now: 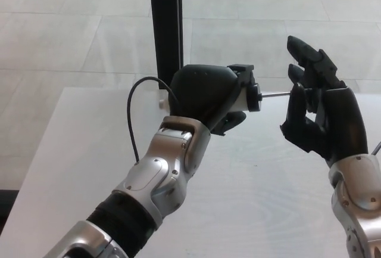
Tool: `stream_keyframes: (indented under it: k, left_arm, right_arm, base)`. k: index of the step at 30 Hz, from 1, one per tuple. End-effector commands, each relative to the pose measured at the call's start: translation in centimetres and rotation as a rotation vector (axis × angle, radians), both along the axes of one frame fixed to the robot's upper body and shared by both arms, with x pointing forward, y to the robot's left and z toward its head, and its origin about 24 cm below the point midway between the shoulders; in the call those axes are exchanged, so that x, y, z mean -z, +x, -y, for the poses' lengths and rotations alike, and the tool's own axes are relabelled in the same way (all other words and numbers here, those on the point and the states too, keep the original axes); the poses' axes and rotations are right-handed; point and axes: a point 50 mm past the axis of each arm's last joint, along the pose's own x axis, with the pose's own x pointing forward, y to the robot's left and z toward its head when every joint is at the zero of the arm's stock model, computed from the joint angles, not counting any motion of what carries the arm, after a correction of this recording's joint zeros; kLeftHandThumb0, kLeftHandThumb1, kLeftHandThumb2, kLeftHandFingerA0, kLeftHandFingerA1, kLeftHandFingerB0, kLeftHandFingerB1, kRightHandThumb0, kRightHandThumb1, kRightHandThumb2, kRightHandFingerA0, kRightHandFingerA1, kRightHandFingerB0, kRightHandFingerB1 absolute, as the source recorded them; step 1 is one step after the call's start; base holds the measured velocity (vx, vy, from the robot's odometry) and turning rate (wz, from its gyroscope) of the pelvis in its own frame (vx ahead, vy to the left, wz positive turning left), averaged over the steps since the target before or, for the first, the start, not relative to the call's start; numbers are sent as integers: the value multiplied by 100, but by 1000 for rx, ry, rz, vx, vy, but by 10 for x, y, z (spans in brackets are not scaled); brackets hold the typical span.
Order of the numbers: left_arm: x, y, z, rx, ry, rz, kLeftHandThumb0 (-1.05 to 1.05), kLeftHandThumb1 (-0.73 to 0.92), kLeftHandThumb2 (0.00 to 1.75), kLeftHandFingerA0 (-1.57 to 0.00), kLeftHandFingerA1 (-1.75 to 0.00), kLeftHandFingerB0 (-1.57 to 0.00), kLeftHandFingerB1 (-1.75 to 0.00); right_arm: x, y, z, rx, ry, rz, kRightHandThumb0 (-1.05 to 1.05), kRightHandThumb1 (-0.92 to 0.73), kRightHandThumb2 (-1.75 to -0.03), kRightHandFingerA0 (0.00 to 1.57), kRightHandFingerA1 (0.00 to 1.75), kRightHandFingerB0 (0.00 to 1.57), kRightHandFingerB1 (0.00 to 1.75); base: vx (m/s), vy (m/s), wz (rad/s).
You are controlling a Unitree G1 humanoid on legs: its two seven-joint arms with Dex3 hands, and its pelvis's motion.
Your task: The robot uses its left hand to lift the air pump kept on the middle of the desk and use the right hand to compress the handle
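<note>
My left hand [205,94] is raised above the white desk [77,151] and is shut on the air pump [247,94], a white cylinder with a black cap, held lying sideways. Most of the pump body is hidden inside the fist. A thin black cable of my own loops from the back of that hand down to my forearm. A thin metal rod [275,95] sticks out of the cap to the right and reaches my right hand [318,106]. That hand stands upright with its fingers spread around the rod's end; the handle itself is hidden behind it.
A black vertical post [165,25] stands behind the desk's far edge, just behind my left hand. Pale floor tiles [59,25] lie beyond the desk.
</note>
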Motion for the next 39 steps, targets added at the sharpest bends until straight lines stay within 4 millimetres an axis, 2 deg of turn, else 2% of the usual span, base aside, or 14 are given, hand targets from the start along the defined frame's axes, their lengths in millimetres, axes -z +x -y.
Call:
stream_keyframes:
  k: [1, 3, 7, 8, 9, 13, 15, 19, 22, 26, 28, 30, 31, 39]
  left_arm:
    - [-2, 4, 4, -30, 111, -19, -35, 59, 61, -84, -164, -68, -125]
    - [-4, 3, 5, -35, 89, -21, -37, 61, 61, -84, -167, -67, -130]
    - [-6, 1, 7, -20, 25, -5, -33, 64, 59, -81, -162, -67, -99]
    - [-6, 1, 7, -22, 11, -14, -36, 66, 63, -76, -161, -67, -85]
    - [-8, 2, 8, -26, 15, -22, -36, 67, 62, -76, -163, -66, -97]
    - [-9, 3, 10, -47, 23, -22, -37, 68, 60, -77, -171, -56, -142]
    - [-11, 5, 11, -80, 80, -33, -42, 47, 88, -110, -136, -72, -110]
    - [-11, 2, 11, -57, -85, -84, -33, 69, 62, -77, -165, -51, -78]
    - [-12, 0, 12, -50, -113, -87, -35, 75, 62, -68, -165, -51, -131]
    - [-9, -5, 13, -35, -244, -139, -41, 52, 90, -94, -127, -68, -104]
    - [-8, -3, 15, -39, -197, -150, -27, 72, 61, -67, -164, -58, -134]
    - [-9, -3, 18, -54, -149, -129, -38, 55, 91, -100, -130, -75, -111]
    - [-11, -3, 19, -39, -140, -115, -24, 72, 61, -77, -169, -60, -142]
    - [-16, -8, 25, 50, -377, -156, -27, 73, 66, -71, -154, -64, -118]
  right_arm:
    - [-9, 0, -2, -6, -32, 85, -89, -75, -120, 3, 48, 7, 45]
    - [-10, 0, -2, 3, -45, 88, -98, -92, -78, 5, 39, 12, 33]
    - [-13, 0, -6, 44, -92, 127, -99, -92, -81, 8, 41, 15, 37]
    - [-14, 0, -7, 55, -110, 144, -37, -45, -110, 1, 52, 0, 49]
    - [-16, -1, -7, 66, -128, 163, -94, -91, -79, 9, 40, 21, 37]
    - [-18, -2, -9, 85, -175, 211, -91, -83, -121, 5, 43, 27, 50]
    - [-19, -3, -9, 89, -190, 230, -96, -85, -122, 6, 41, 30, 50]
    - [-24, -5, -12, 100, -204, 265, -97, -92, -79, 12, 40, 23, 36]
    - [-27, -6, -17, 102, -208, 294, -96, -92, -78, 17, 41, 33, 37]
    - [-29, -8, -25, 74, -233, 319, -95, -92, -77, 21, 43, 21, 33]
    - [-31, -10, -29, 63, -207, 343, -93, -92, -77, 20, 44, 18, 33]
    - [-32, -10, -32, 56, -177, 348, -97, -92, -77, 19, 45, 18, 32]
    - [-33, -11, -34, 48, -151, 345, -96, -92, -76, 18, 44, 18, 31]
    - [-46, -15, -42, 33, -18, 375, -88, -92, -76, 15, 47, 23, 38]
  base:
    - [0, 0, 0]
    - [0, 0, 0]
    - [0, 0, 0]
    - [0, 0, 0]
    - [0, 0, 0]
    - [0, 0, 0]
    - [0, 0, 0]
    - [0, 0, 0]
    - [0, 0, 0]
    - [0, 0, 0]
    - [0, 0, 0]
    - [0, 0, 0]
    - [0, 0, 0]
    - [0, 0, 0]
